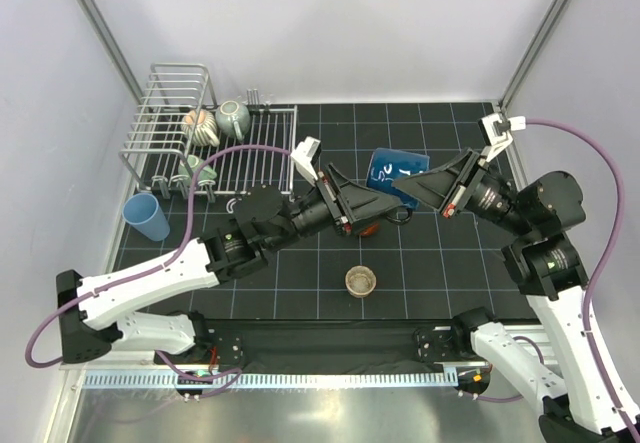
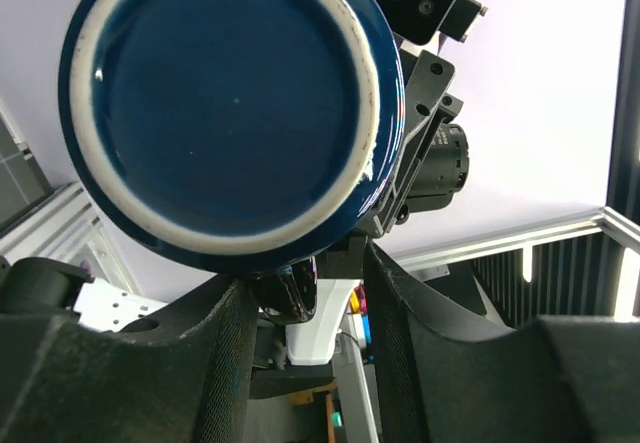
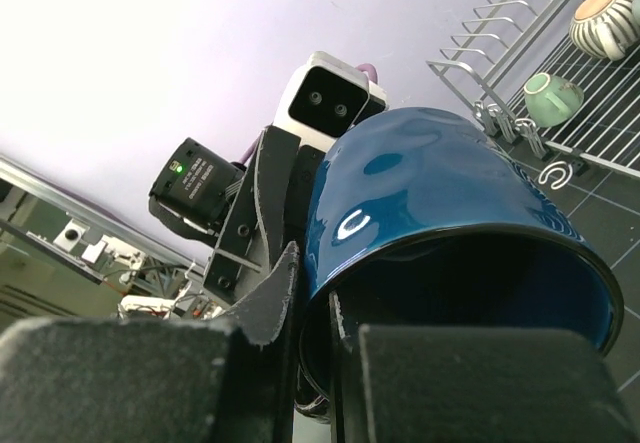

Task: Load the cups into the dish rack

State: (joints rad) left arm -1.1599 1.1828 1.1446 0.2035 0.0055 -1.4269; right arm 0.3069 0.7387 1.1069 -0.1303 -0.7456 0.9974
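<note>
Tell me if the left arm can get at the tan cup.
Probably yes: the tan cup stands alone on the mat, just nearer than the left gripper, whose jaws look open; the right gripper holds the blue mug.

**Background bits around the setup**

The counter has a black gridded mat laid over most of it. Plain pale walls all round, with a metal post in the far left corner and the far right corner. A white toothed strip runs along the near edge, with a shiny metal sheet just below it.

A black gridded mat covers the counter; pale lilac walls rise behind, with 2 grey metal posts at its far corners.
</note>
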